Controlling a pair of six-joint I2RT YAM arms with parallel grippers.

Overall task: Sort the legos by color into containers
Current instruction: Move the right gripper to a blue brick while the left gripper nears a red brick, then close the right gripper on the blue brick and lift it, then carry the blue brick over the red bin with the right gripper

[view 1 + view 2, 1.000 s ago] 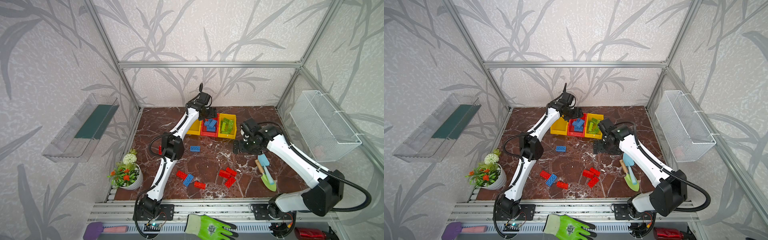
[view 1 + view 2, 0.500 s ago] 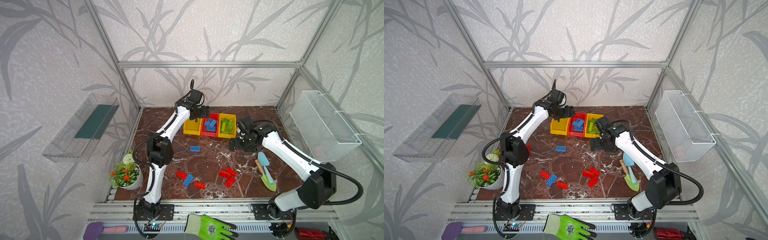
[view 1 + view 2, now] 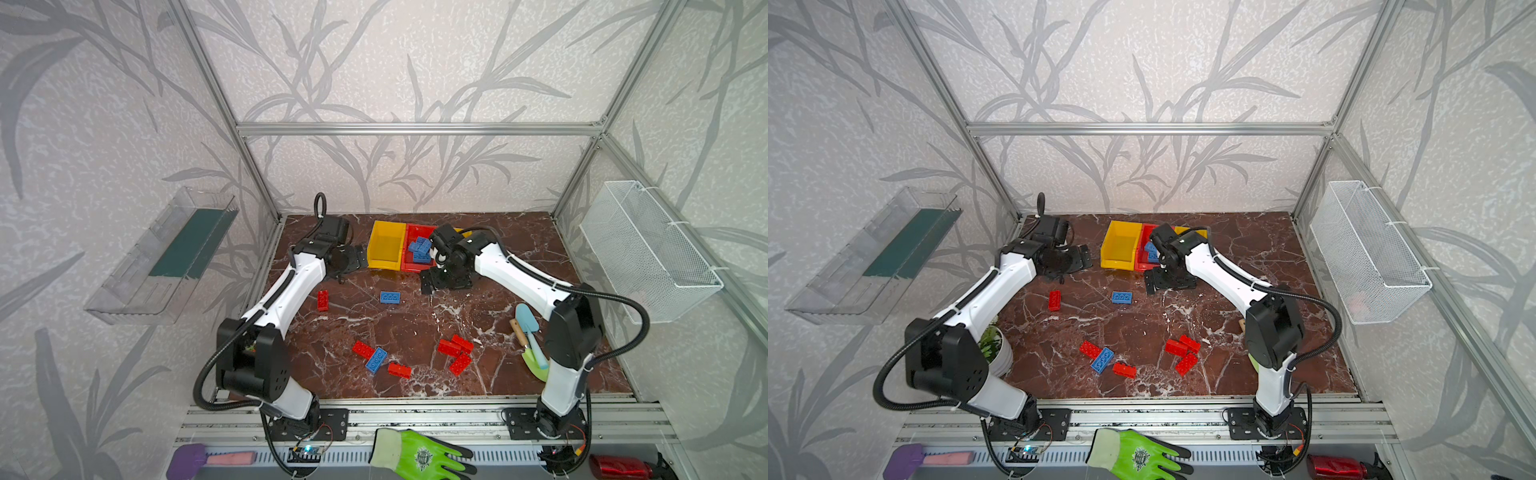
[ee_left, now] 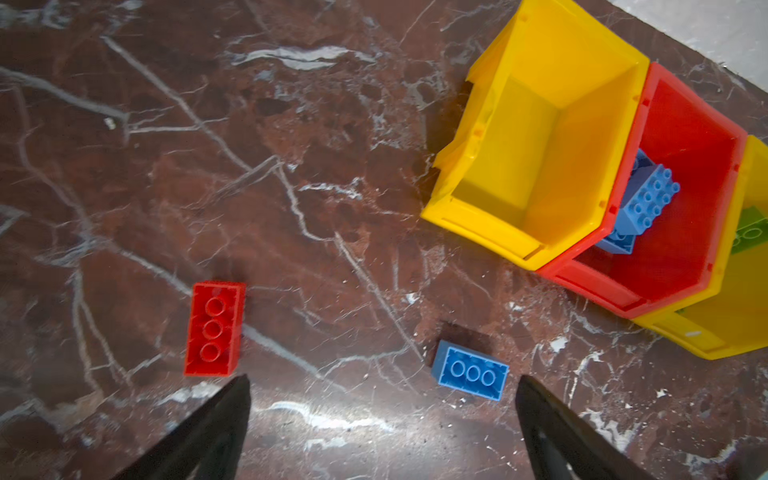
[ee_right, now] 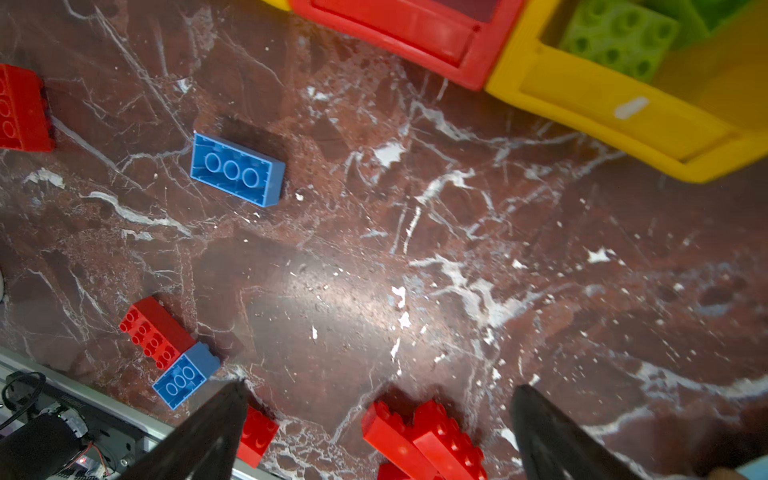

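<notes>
Both hands stand wide and empty. Left hand (image 4: 382,380) hovers over the bench (image 4: 124,166) with a red brick (image 4: 214,328) and a blue brick (image 4: 469,376) just ahead of its fingers, both lying hollow side up. Right hand (image 5: 379,386) hangs low in front of the bins. Blue bricks (image 4: 646,199) sit in the red bin (image 4: 685,124) and green bricks (image 5: 615,37) in the far yellow bin (image 5: 602,99). The near yellow bin (image 4: 540,62) is empty, so red likely belongs there. I read this as a gap between picks. Next, one hand must drop over a loose brick, square up across its short sides and close. More red bricks (image 3: 455,349) wait near the front edge.
</notes>
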